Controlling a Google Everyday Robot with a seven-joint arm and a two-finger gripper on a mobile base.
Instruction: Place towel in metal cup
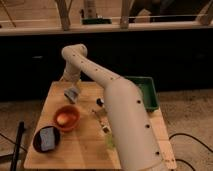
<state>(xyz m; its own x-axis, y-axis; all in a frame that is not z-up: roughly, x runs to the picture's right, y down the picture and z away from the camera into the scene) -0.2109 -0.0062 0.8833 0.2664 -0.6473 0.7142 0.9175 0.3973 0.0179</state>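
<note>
My arm reaches across the wooden table (82, 150) to its far left part. The gripper (72, 93) hangs well above the tabletop there, behind the orange bowl (66, 116). A small grey-blue object sits at the gripper; I cannot tell whether it is the metal cup or cloth, nor whether it is held. A blue-grey folded cloth, likely the towel (47, 139), lies in a dark bowl (38, 144) at the front left corner. No other metal cup shows.
A green tray (149, 91) stands at the table's back right edge. Small dark and green items (100, 102) lie mid-table next to my arm. A dark counter front runs behind the table. A black pole (19, 145) stands at the left.
</note>
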